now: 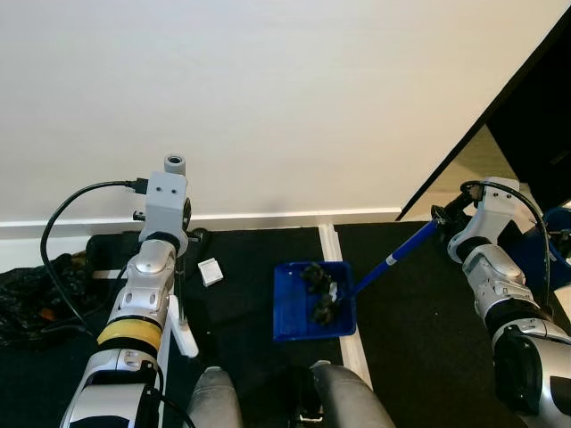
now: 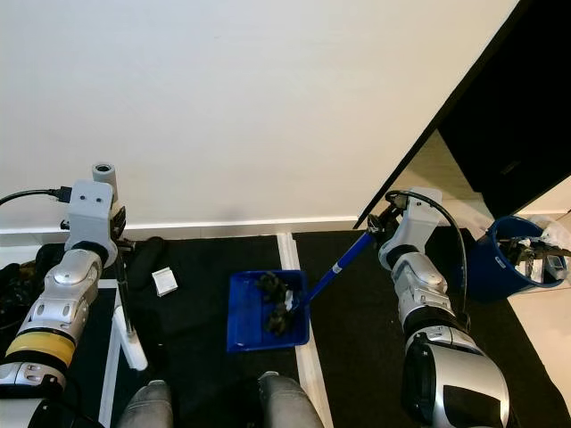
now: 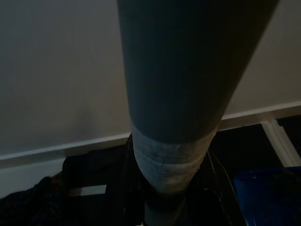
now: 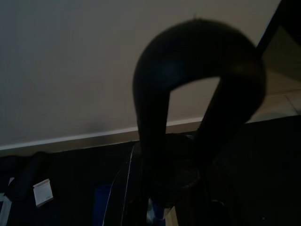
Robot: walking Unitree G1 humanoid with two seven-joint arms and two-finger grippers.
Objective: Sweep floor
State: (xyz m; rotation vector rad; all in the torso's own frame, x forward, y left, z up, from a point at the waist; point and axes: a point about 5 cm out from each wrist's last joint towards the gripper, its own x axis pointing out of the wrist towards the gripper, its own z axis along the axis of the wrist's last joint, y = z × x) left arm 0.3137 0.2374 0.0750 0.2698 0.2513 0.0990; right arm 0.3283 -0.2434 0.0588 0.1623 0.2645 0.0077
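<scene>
A blue dustpan [image 1: 293,323] lies on the dark floor in front of me, with a clump of dark debris [image 1: 319,291] in it. Its long blue handle [image 1: 393,258] rises to the right into my right gripper [image 1: 443,217], which is shut on it. The handle's looped black end [image 4: 197,80] is close in the right wrist view. My left gripper [image 1: 181,239] is shut on a thin grey broom handle [image 3: 183,94] held upright near the wall. The white lower end of the broom [image 1: 186,341] reaches the floor by my left leg.
A white wall and baseboard [image 1: 268,217] run right ahead. A small white box [image 1: 211,271] lies left of the dustpan, and dark bags and cables [image 1: 36,290] are piled at far left. A white strip [image 1: 332,242] crosses the floor. A blue bin [image 2: 500,259] stands at the right under a dark panel [image 2: 508,116].
</scene>
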